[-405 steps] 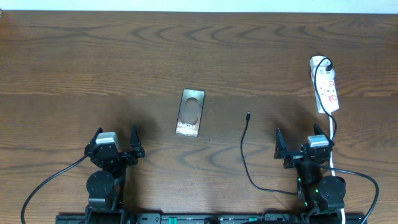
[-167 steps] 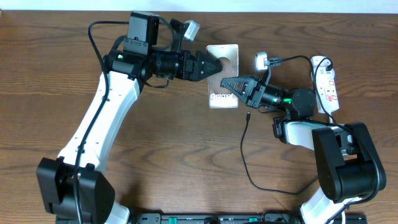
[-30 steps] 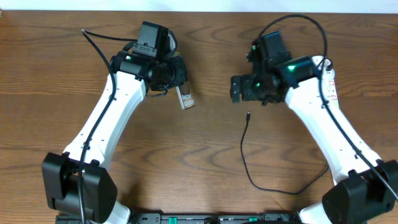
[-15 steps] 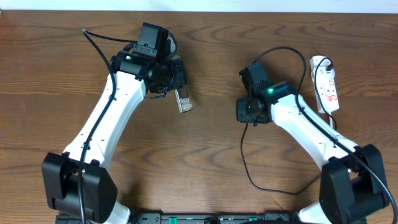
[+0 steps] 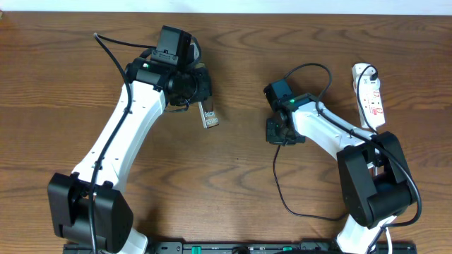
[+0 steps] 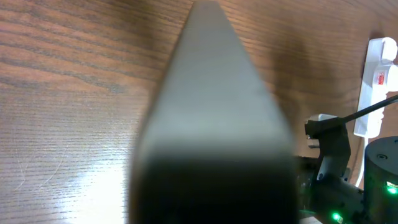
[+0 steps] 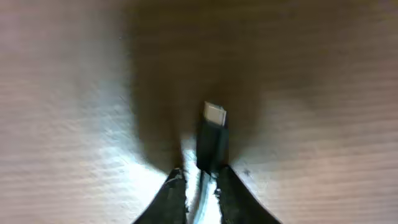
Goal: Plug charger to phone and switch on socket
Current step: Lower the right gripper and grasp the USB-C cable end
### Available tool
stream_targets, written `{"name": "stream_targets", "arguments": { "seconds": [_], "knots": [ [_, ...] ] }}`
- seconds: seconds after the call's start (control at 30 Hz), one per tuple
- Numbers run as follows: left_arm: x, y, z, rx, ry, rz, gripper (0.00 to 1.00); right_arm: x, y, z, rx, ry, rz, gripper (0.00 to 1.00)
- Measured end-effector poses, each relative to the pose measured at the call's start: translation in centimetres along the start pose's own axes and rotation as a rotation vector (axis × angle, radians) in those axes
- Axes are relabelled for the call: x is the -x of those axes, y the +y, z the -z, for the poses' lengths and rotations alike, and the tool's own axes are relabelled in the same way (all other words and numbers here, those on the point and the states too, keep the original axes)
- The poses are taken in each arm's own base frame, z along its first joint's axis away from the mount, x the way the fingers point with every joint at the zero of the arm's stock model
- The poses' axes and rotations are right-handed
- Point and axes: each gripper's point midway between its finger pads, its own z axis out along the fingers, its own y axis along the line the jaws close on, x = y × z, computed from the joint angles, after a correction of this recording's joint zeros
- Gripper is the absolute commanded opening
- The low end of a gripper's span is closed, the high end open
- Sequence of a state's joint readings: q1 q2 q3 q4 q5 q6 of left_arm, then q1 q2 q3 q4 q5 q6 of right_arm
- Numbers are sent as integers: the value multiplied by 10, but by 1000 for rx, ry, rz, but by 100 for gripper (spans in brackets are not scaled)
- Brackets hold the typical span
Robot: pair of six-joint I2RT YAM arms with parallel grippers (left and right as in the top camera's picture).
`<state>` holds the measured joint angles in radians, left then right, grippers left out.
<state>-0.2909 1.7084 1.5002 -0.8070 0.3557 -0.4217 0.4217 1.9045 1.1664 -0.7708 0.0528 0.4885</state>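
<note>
My left gripper (image 5: 203,107) is shut on the phone (image 5: 209,118) and holds it edge-up above the table at centre left. In the left wrist view the phone (image 6: 211,99) is a blurred grey slab filling the middle and hiding the fingers. The charger (image 5: 277,176) is a thin black cable curling toward the front edge. Its plug tip (image 7: 212,140) lies on the wood with the silver end pointing away. My right gripper (image 5: 277,135) stands over that tip. In the right wrist view the right gripper (image 7: 199,177) is closing on the cable just behind the plug. The socket (image 5: 369,95) lies at the far right.
The socket's white cord (image 5: 374,148) runs toward the front beside my right arm's base. In the left wrist view the socket (image 6: 375,81) and my right arm (image 6: 336,162) show at the right edge. Black robot cables loop above both arms.
My right gripper swung down and left onto the plug tip and closed from wide open to nearly together around it. The left arm reached forward, the phone going from the table into its gripper.
</note>
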Motion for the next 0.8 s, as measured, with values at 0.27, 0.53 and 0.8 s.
{"name": "stream_targets", "arguments": {
  "seconds": [0.27, 0.53, 0.8],
  "knots": [
    [0, 0, 0, 0, 1, 0, 8, -17, -39, 0, -50, 126, 91, 23],
    [0, 0, 0, 0, 1, 0, 8, -6, -54, -2, -21, 117, 27, 34],
    [0, 0, 0, 0, 1, 0, 8, 0, -50, -2, -5, 92, -60, 19]
  ]
}}
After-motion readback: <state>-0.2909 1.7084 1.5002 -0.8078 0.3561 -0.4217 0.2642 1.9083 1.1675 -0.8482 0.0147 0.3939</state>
